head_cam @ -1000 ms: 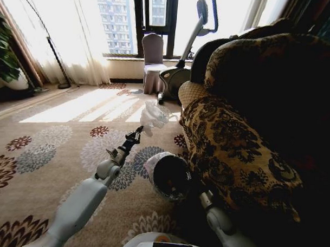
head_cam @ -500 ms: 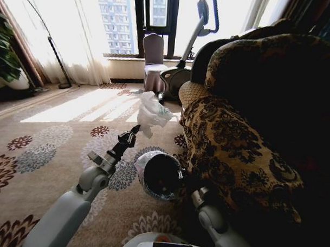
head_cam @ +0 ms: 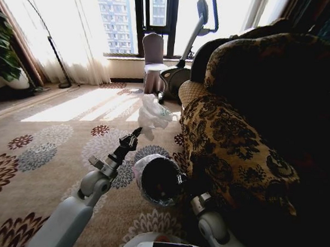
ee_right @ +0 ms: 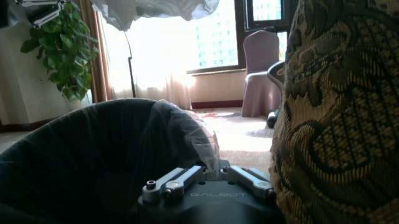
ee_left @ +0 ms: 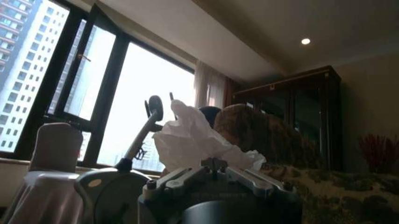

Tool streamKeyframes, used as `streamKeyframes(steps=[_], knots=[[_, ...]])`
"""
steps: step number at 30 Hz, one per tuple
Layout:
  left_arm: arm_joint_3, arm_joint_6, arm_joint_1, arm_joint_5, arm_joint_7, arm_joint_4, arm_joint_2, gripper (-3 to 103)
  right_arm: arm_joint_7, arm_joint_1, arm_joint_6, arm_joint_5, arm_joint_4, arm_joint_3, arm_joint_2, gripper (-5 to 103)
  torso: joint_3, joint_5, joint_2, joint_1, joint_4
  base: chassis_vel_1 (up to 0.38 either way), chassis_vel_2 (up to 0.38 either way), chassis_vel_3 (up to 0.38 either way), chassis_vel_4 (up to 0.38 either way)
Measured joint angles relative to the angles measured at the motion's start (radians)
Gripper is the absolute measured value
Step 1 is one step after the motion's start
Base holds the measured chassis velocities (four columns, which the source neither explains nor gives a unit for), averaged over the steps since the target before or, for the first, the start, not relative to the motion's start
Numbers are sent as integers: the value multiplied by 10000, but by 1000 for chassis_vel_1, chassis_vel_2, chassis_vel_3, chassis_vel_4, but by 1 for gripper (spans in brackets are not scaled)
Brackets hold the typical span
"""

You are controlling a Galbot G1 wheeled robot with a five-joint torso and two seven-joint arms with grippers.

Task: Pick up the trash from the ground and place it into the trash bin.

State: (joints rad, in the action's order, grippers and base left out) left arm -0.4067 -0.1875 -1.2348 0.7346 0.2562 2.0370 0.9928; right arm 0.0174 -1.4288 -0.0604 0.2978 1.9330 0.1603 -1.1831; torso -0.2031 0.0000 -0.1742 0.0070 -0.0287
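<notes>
A crumpled white plastic bag [head_cam: 153, 114] hangs in the air above the carpet, and my left gripper [head_cam: 133, 135] is shut on its lower end. In the left wrist view the bag [ee_left: 194, 140] bulges up from between that gripper's [ee_left: 215, 167] fingers. The trash bin [head_cam: 158, 180], black with a whitish liner, is lifted and tipped so that its mouth faces me, just below and right of the bag. My right gripper [head_cam: 181, 180] is shut on the bin's rim beside the sofa. In the right wrist view the bin [ee_right: 87, 154] sits before the right gripper [ee_right: 209, 176], with the bag [ee_right: 156, 8] overhead.
A big patterned sofa [head_cam: 246, 137] fills the right side, close against the bin and my right arm. An exercise bike [head_cam: 180, 70] and a covered chair [head_cam: 153, 61] stand by the window. A potted plant [head_cam: 5, 53] is at far left. Flowered carpet [head_cam: 50, 136] lies open to the left.
The bin has moved left, nearer to the bag. My left gripper, still holding the bag, rose a little and came nearer to me.
</notes>
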Motion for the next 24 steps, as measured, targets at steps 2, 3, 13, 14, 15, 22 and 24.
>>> streamKeyframes(steps=[2,3,13,14,15,22,24], knots=[[14,-4,2,0,8,-3,-1,0,0,-4,0,-7,0,2,-21,4,0,0,0,0,-1,181,-179,-230,201],[23,-7,2,0,13,-5,0,0,0,-6,0,-12,0,2,-44,4,0,1,0,-1,-1,216,-224,-230,201],[81,-17,52,18,54,-19,-40,0,9,-21,-25,-122,-33,-120,-219,4,6,-1,-3,-10,-4,243,-219,-246,223],[81,-17,57,23,57,-18,-41,0,10,-21,-29,-131,-41,-120,-221,4,6,1,-3,-10,-3,149,-117,-180,86],[81,-17,61,27,61,-19,-41,0,12,-20,-36,-135,-50,-120,-226,4,6,3,-3,-10,-3,83,-5,-93,86],[76,-37,47,29,86,-25,-4,0,4,16,-44,-138,-94,-106,-231,4,-2,3,-1,3,1,49,104,-40,-82],[73,-47,39,29,103,-26,-3,0,4,33,-56,-138,-128,-99,-229,4,-2,3,-1,3,1,85,154,-89,-170]])
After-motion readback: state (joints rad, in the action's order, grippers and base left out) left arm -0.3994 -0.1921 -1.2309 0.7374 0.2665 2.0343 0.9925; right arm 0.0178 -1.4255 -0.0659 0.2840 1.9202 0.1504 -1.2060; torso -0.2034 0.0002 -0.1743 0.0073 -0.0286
